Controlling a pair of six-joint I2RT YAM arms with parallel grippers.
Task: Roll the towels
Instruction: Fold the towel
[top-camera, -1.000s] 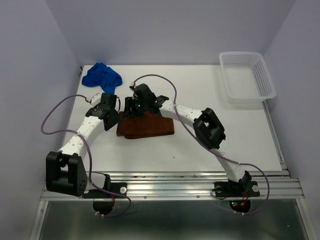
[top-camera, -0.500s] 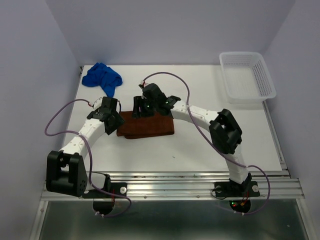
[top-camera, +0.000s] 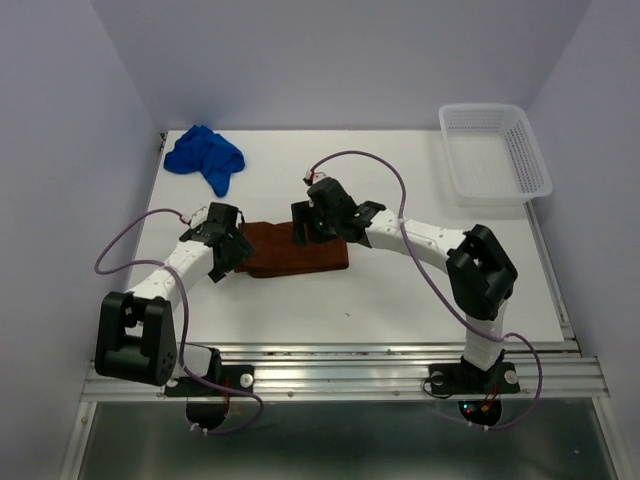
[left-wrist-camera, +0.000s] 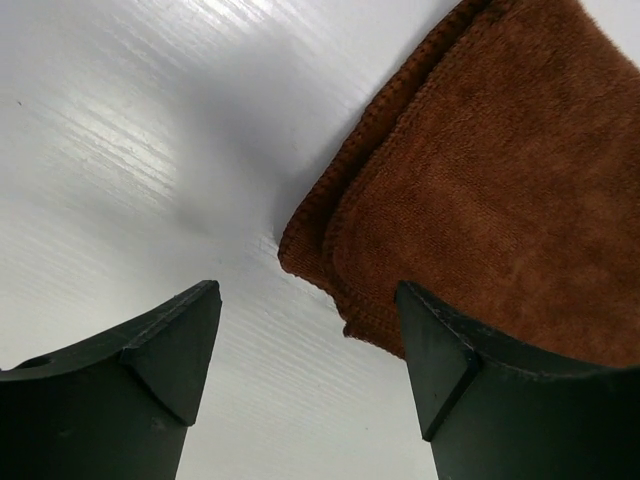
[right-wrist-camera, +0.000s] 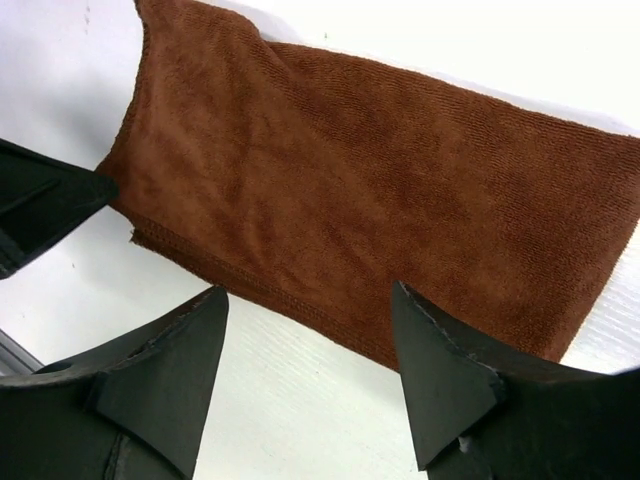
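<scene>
You are barely starting: the brown towel (top-camera: 300, 254) is lying folded flat, the blue towel (top-camera: 205, 157) is sitting crumpled, and the left claw (left-wrist-camera: 308, 330) and right claw (right-wrist-camera: 308, 335) are both gaping apart, empty.

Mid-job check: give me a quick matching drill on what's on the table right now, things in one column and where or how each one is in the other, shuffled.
Things:
1. brown towel
2. blue towel
3. basket
4. left gripper

Place or state:
A. at the far right
B. open, at the left end of the folded cloth
C. crumpled in a heap at the far left
D. folded flat in the middle, between the two arms

Pairs: 1-D, 2-C, 3-A, 4-B
</scene>
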